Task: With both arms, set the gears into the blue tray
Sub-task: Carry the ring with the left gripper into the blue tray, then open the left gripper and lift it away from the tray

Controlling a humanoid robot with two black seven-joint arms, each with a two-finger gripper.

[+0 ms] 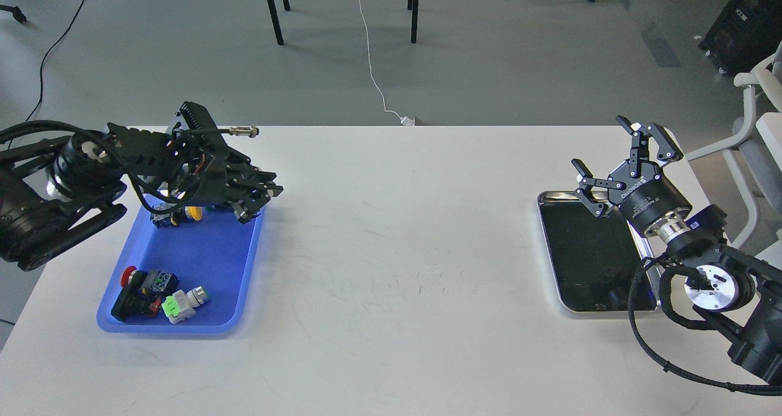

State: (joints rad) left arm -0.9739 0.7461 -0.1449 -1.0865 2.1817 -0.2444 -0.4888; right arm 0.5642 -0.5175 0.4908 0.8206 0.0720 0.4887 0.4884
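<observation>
Gears are not showing clearly anywhere, while the blue tray is holding push-button switches, the silver tray is lying dark inside, the right gripper is spreading wide, and the left gripper's grip I cannot tell

A: Cam setup?
B: One head cam, high, facing fwd & down over white table. Mid range. Left gripper at frame left, right gripper at right; floor beyond both jaws.
</observation>
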